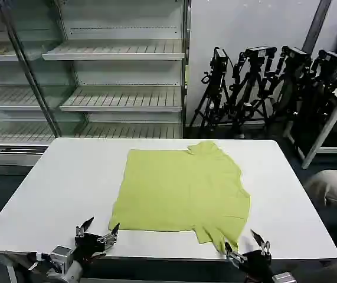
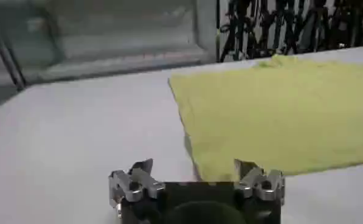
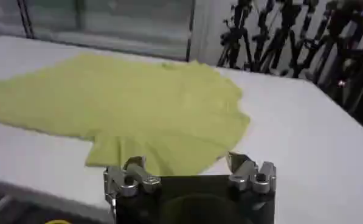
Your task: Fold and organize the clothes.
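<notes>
White tabletop [image 1: 68, 177] carries one lime shirt [image 1: 180, 194], spread mostly flat at its middle. My two grippers wait at the near edge, left [image 1: 97, 227] and right [image 1: 243, 242], fingers spread wide, seemingly gripping nothing.

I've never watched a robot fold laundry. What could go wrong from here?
The lime shirt is thin and lies flat on the white table, so the open left hand may slip off its hem. The right hand, also open, sits by a rumpled corner near the table's edge; a pull there could drag the fabric over it.
</notes>
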